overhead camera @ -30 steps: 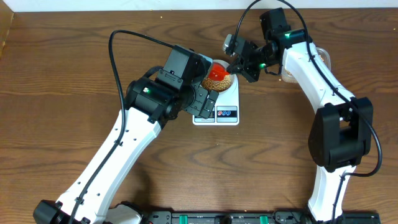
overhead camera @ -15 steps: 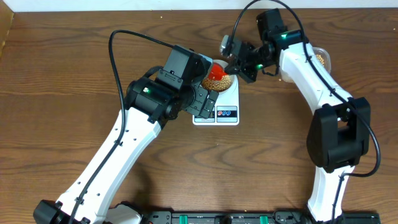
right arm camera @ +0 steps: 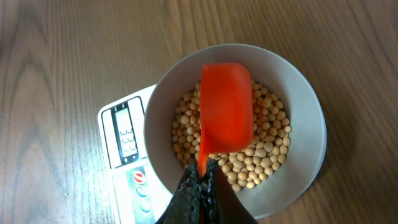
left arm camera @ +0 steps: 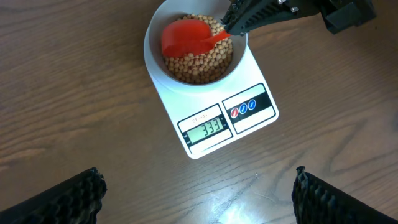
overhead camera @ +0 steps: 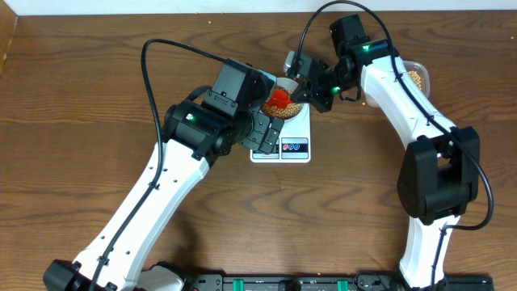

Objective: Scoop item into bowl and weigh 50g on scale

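The pale bowl (overhead camera: 292,86) stands on the white scale (overhead camera: 284,144) and holds many tan beans (right arm camera: 267,144). My right gripper (right arm camera: 204,180) is shut on the handle of a red scoop (right arm camera: 227,112), whose cup lies over the beans inside the bowl (right arm camera: 306,124); no beans show on the scoop. In the left wrist view the scale (left arm camera: 252,121) shows 333 on its display, with the bowl (left arm camera: 152,55), the scoop (left arm camera: 185,37) and the right gripper (left arm camera: 235,23) above it. My left gripper (left arm camera: 199,202) is wide open and empty over bare table in front of the scale.
A clear tub (overhead camera: 417,77) with more beans stands at the back right, behind the right arm. The left arm (overhead camera: 202,129) hangs just left of the scale. The table's far edge runs along the top of the overhead view.
My right gripper has moved a little toward me with the scoop, further over the bowl. The left arm has not moved.
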`<action>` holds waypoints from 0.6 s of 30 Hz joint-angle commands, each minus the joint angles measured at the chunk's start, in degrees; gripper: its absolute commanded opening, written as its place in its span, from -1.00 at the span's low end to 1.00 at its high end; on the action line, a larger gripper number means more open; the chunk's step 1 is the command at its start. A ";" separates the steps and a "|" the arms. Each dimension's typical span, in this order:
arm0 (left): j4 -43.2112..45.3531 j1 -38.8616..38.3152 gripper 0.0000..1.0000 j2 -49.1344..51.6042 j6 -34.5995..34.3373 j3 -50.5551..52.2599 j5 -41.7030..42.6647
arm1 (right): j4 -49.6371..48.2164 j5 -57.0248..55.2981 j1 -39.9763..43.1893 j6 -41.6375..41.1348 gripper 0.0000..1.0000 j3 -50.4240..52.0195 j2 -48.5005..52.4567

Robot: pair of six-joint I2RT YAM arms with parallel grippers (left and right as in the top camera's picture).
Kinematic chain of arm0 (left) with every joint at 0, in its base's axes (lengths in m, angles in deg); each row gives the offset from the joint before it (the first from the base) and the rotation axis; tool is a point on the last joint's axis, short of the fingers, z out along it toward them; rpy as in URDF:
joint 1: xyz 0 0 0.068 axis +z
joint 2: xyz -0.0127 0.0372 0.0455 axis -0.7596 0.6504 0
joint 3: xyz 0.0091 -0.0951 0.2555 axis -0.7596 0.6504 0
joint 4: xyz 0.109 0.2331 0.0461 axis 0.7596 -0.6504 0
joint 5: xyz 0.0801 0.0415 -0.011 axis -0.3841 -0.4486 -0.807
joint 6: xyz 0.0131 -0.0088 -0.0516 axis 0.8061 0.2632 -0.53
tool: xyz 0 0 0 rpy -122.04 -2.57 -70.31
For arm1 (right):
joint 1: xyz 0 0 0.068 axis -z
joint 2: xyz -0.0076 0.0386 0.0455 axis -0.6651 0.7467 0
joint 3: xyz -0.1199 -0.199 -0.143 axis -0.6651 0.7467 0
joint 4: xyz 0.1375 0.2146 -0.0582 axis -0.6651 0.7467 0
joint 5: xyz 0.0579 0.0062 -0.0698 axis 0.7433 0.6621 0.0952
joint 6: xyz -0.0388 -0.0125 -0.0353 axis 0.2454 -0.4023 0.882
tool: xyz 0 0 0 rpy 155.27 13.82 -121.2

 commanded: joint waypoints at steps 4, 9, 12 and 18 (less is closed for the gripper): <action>-0.15 0.13 0.96 0.39 0.57 0.57 0.11 | 0.35 3.06 0.24 -0.66 -0.98 -0.26 1.60; -0.15 0.13 0.96 0.39 0.57 0.57 0.11 | 0.20 7.96 1.79 -0.70 -0.98 -0.26 1.60; -0.15 0.13 0.96 0.39 0.57 0.57 0.11 | 0.13 8.09 2.51 -0.70 -0.98 -0.26 1.60; -0.15 0.13 0.96 0.39 0.57 0.57 0.11 | -0.66 9.64 3.30 -0.70 -0.98 -0.28 1.60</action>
